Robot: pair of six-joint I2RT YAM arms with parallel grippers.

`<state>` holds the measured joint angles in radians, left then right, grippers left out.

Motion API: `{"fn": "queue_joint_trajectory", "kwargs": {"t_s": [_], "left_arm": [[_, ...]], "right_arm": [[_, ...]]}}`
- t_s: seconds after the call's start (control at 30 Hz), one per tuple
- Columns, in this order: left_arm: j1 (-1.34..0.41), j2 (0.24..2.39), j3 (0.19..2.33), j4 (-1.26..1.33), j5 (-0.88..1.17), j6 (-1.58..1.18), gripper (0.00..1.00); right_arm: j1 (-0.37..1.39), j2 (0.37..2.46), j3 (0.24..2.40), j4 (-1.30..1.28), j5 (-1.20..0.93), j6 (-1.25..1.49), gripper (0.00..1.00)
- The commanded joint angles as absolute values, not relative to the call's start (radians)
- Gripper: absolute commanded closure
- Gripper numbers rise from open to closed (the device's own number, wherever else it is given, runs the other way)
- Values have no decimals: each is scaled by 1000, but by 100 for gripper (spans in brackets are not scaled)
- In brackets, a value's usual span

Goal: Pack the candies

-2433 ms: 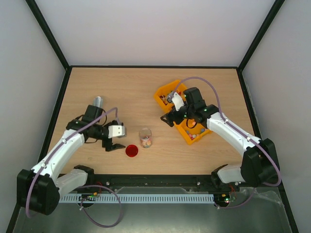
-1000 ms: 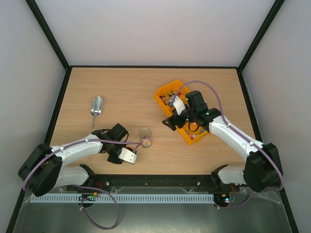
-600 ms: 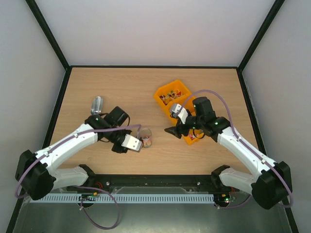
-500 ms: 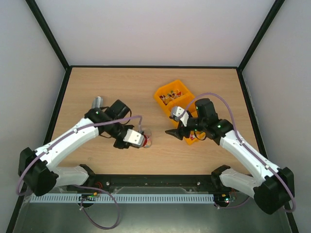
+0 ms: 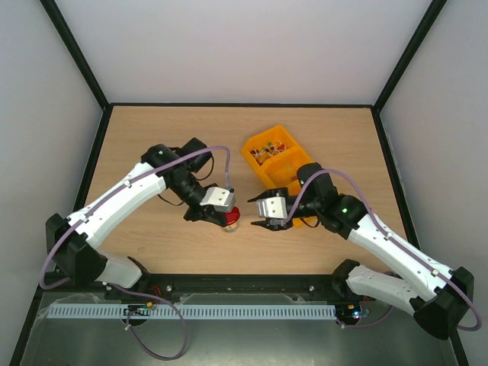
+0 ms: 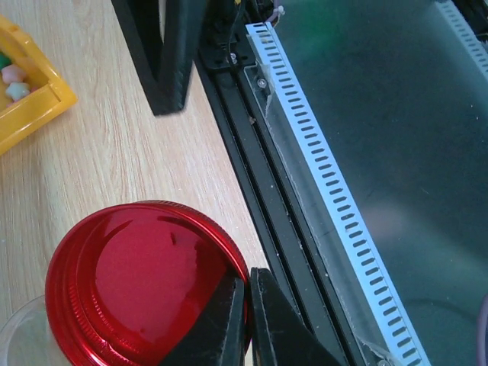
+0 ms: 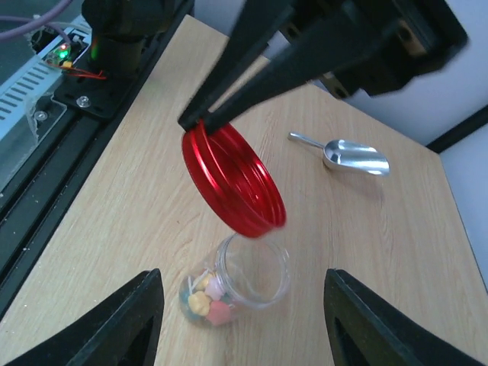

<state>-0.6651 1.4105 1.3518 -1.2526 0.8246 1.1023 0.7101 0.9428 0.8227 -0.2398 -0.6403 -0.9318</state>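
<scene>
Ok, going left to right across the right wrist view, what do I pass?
Rail at the table edge → lid → scoop. The jar overlaps the lid sideways, so it's left out.

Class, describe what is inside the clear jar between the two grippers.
The right wrist view shows a few pastel candies at the bottom of the jar; the rest looks empty. From above, the red lid held by the left gripper is just above its open mouth.
</scene>
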Motion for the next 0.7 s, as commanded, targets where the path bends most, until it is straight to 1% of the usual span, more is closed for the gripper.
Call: {"fn": "queue_joint_trajectory", "kwargs": {"t_s": [0.0, 0.37, 0.67], "left_arm": [[-653, 1441, 1394, -1299, 894, 1095, 98], [-641, 1472, 1398, -1299, 928, 1100, 98], [-620, 1483, 1399, -1299, 941, 1106, 98]], "right_arm": [[769, 984, 863, -221, -592, -1044, 42], [845, 1046, 885, -150, -540, -1098, 47], [909, 1069, 862, -88, -474, -1104, 60]]}}
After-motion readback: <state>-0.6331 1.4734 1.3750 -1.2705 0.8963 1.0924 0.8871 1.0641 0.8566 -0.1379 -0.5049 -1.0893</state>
